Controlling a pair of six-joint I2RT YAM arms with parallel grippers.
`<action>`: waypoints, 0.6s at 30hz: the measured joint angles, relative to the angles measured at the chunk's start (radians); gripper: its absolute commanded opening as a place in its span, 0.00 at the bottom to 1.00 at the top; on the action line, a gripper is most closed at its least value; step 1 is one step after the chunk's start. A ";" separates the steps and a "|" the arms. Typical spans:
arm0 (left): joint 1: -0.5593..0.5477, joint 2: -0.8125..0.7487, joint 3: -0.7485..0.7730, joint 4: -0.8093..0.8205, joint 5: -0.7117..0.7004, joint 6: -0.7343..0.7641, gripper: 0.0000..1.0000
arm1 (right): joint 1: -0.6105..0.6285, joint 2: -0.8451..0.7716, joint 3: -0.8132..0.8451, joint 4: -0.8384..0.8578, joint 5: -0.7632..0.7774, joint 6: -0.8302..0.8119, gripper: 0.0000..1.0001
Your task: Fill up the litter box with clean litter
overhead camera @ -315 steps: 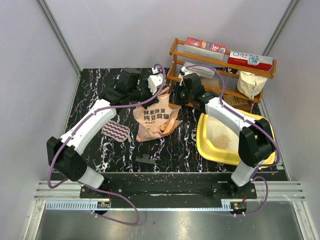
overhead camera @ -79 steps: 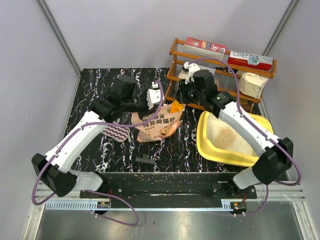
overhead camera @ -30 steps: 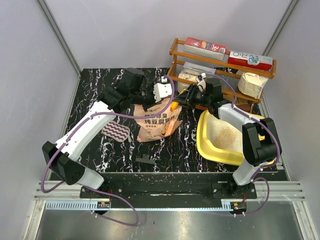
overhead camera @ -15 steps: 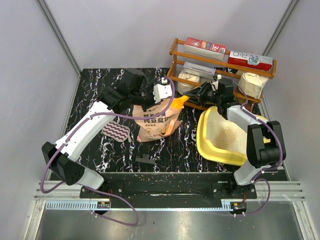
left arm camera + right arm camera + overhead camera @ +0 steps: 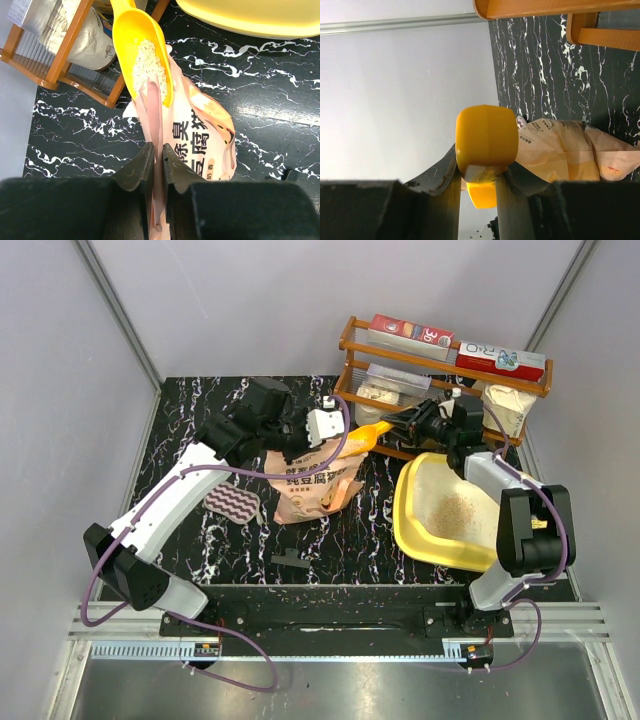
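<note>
Evidently the left pincer [image 5: 153,150] nips the lip of the bag [image 5: 200,135] to keep it open, while the right pincer [image 5: 479,175] clamps the scoop [image 5: 131,40] level, litter [image 5: 147,67] aboard; the box [image 5: 408,508] sits right of it on the worktop [image 5: 180,405].

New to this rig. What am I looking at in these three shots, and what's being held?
Two robot arms are bolted at the near edge of a black marbled table, each ending in a two-finger pincer. The top view looks down from above and behind. The other two views come from a camera on each wrist, with that arm's own fingers in frame. On the table are a peach litter bag, a yellow litter box with some litter in it, a wooden rack and a pink wavy pad. The left pincer is shut on the bag's top edge. The right pincer grips the handle of a yellow scoop, which carries more litter near the bag's top.
</note>
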 measured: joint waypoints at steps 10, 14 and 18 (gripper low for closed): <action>0.000 0.010 0.034 -0.041 -0.012 0.000 0.14 | -0.025 0.015 -0.093 0.199 -0.023 0.117 0.00; 0.000 0.014 0.044 -0.050 -0.015 0.001 0.14 | -0.034 0.028 -0.103 0.222 -0.031 0.142 0.00; 0.000 0.014 0.047 -0.058 -0.019 0.002 0.14 | -0.058 0.026 -0.106 0.233 -0.051 0.145 0.00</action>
